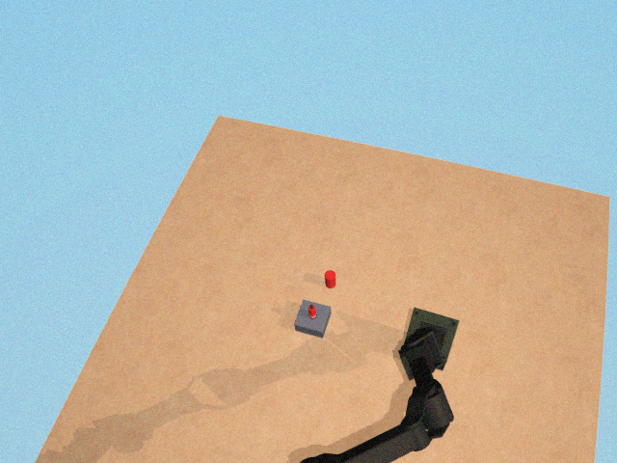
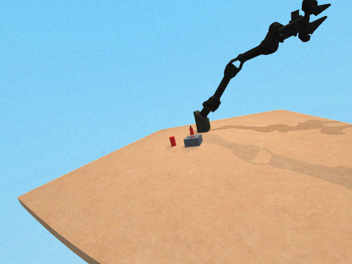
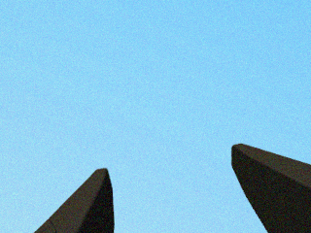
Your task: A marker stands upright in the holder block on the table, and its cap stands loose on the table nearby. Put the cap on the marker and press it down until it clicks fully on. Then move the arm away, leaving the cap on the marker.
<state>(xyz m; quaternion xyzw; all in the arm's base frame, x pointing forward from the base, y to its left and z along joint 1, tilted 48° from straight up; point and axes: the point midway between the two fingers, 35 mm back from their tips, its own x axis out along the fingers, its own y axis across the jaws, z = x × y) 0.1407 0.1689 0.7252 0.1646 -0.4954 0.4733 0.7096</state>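
High above the table (image 2: 198, 198), the gripper (image 2: 326, 11) is spread on nothing, well apart from cap (image 2: 172, 141) and marker (image 2: 191, 130).

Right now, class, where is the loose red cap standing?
In the top view the red cap stands upright on the table, just beyond the grey holder block with its marker, apart from both.

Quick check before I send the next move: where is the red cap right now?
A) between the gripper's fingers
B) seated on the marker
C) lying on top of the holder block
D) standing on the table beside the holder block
D: the cap stands upright on the table beside the holder block, apart from it, while the marker is bare and the gripper hangs open and high above.
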